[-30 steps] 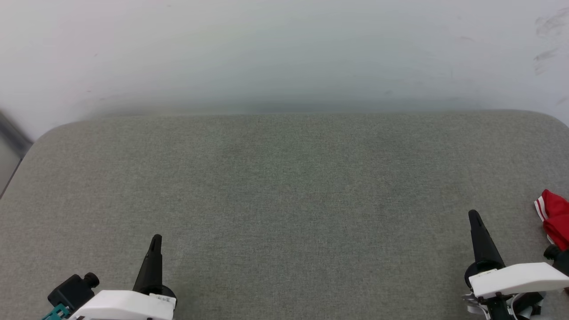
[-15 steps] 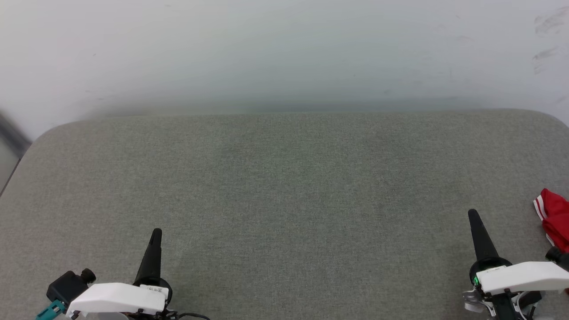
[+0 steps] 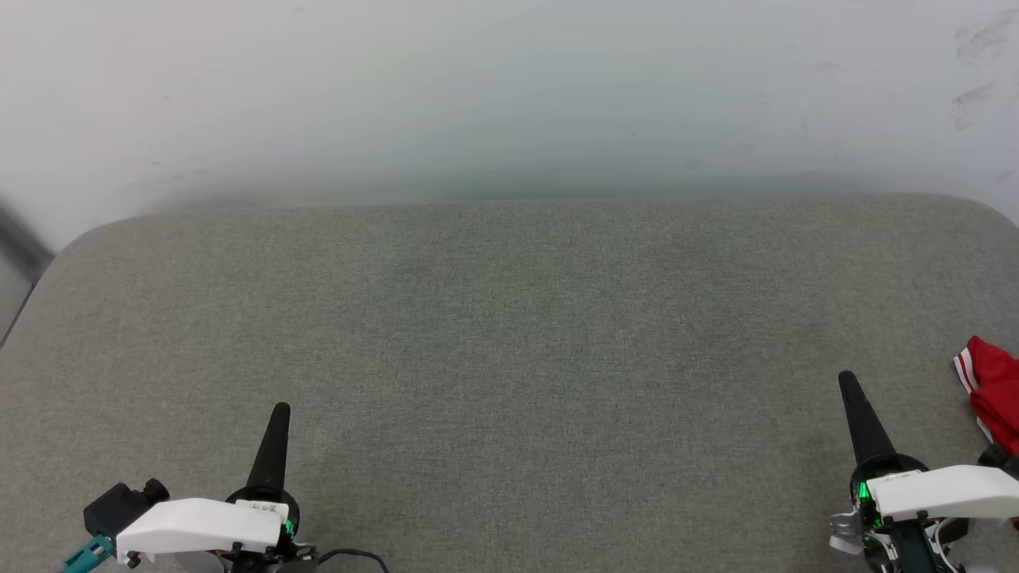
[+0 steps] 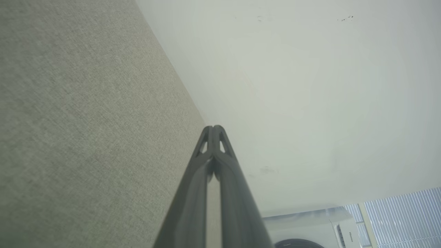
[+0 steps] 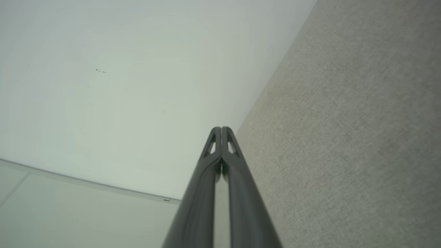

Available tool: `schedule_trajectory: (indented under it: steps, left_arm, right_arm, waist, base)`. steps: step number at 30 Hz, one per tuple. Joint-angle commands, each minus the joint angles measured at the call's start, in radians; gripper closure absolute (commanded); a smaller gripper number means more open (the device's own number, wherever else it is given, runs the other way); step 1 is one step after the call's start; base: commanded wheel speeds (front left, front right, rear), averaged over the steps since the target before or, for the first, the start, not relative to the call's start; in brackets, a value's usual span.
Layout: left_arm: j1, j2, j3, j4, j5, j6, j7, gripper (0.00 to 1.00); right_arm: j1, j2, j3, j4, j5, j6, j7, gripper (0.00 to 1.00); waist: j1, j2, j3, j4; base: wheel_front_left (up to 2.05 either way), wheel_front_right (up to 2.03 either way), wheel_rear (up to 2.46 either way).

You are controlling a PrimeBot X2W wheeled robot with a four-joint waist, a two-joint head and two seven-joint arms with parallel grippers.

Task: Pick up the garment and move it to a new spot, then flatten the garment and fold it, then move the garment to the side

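**Desk:** Nearest the camera, how do the arms stand?

**Photographer:** Both sit low at the near edge of the counter (image 3: 509, 334). The left pincer (image 3: 279, 411) and the right pincer (image 3: 845, 379) each have their two dark, tapered fingers pressed tip to tip, gripping nothing. Both wrist views show no gap.

**Desk:** And the garment?

**Photographer:** The garment (image 3: 991, 390) lies on the counter at the head view's right edge. It is just beside the right pincer, to that pincer's right and about level with its fingers. The frame cuts it off, so only a bunched red lobe edged with white stripes shows. Its long axis, and whether it is folded, cannot be told.

**Desk:** Which arm is nearer?

**Photographer:** The right, plainly. The left is well apart, across the counter's breadth.

**Desk:** What stage is this?

**Photographer:** It fits either a heap waiting to be lifted or a garment set aside at the end. Any reach for it would run rightward, and the closed fingers would have to part beforehand. Soft jersey looks likely to bunch and slide.

**Desk:** And beyond?

**Photographer:** A matte grey woven covering with rounded corners runs back to a smooth pale wall (image 3: 509, 95), faintly scuffed.
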Motion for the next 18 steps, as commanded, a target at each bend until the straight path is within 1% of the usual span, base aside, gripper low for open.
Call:
schedule_trajectory:
  steps: [1, 18]
  left_arm:
    - [-0.026, 0.002, 0.004, -0.004, -0.020, -0.002, 0.007, 1.00]
    - [-0.050, 0.000, 0.014, 0.017, -0.167, -0.002, 0.048, 1.00]
  right_arm:
    - [-0.023, 0.002, -0.003, -0.005, 0.022, 0.000, 0.005, 1.00]
    - [-0.031, 0.003, -0.009, 0.006, 0.170, 0.000, 0.038, 1.00]
  waist:
    - [0.0000, -0.0001, 0.000, 0.000]
    - [0.0000, -0.0001, 0.002, -0.004]
  base:
    - [0.00, 0.00, 0.00]
    - [0.00, 0.00, 0.00]
